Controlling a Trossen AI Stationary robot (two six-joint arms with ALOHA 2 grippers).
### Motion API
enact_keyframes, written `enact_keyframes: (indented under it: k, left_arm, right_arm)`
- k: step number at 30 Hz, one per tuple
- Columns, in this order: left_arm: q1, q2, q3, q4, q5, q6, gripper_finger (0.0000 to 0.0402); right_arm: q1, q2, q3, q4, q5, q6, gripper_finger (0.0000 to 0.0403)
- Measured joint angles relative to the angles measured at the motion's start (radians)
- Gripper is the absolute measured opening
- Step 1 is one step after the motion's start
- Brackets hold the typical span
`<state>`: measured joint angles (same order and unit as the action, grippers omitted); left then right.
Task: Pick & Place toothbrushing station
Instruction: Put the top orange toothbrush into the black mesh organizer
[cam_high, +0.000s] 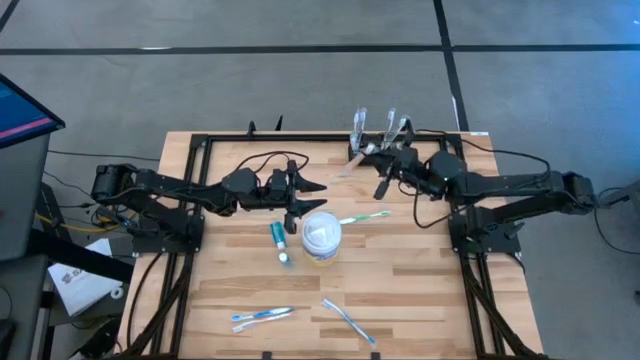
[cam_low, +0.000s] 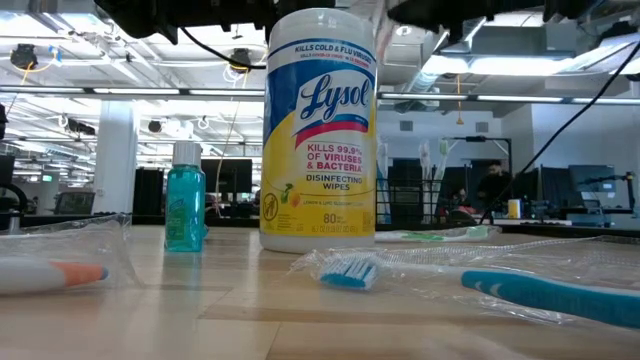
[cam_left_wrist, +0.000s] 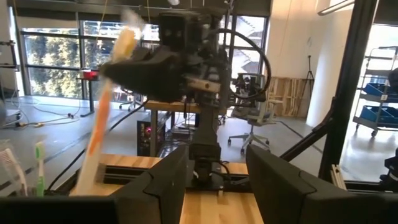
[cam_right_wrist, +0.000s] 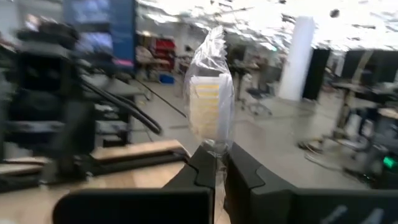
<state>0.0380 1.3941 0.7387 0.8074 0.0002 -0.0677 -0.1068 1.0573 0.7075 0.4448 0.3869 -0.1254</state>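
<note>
Right gripper (cam_right_wrist: 217, 163) pinches a plastic-wrapped yellow-orange toothbrush (cam_right_wrist: 208, 106) above the small black slotted rack (cam_high: 385, 143) at the table's far edge. Left gripper (cam_high: 307, 187) part open, empty. Advice: align vertically before lowering.

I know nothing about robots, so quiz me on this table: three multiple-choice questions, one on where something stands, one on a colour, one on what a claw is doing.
1. Where does the small teal bottle stand?
A. beside the white-and-yellow wipes tub
B. on top of the tub
C. off the wooden table

2. What colour is the wrapped toothbrush in the right gripper?
A. pale yellow-orange
B. black
C. purple

3. How is the left gripper?
A. open and holding nothing
B. shut on the bottle
C. shut on a toothbrush

Answers:
1 A: the low view shows them side by side, apart.
2 A: the right wrist view shows its bristles in clear wrap.
3 A: the left wrist view shows spread fingers with nothing between.
</note>
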Motion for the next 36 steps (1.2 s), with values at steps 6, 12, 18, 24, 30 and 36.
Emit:
enact_keyframes:
  k: [6,12,18,24,30,36]
  left_arm:
    - [0.0,0.0,0.0,-0.005,0.0,0.003,0.0158]
    - [0.0,0.0,0.0,-0.008,0.0,0.003,0.0158]
    - [0.0,0.0,0.0,-0.011,0.0,0.003,0.0158]
    - [0.0,0.0,0.0,-0.017,0.0,0.004,0.0158]
    - [0.003,0.0,0.0,-0.019,0.0,0.004,0.0158]
    - [0.003,0.0,0.0,-0.019,0.0,0.004,0.0158]
  right_arm:
    - [-0.09,0.0,0.0,-0.095,0.015,0.053,0.0]
    - [-0.181,0.0,0.0,-0.18,0.042,0.072,0.0]
    - [-0.267,0.001,-0.026,-0.208,0.042,0.075,0.0]
    - [-0.353,0.001,-0.052,-0.205,0.044,0.1,0.0]
    - [-0.424,0.001,-0.093,-0.206,0.06,0.101,0.0]
    - [-0.471,0.001,-0.097,-0.198,0.06,0.101,0.0001]
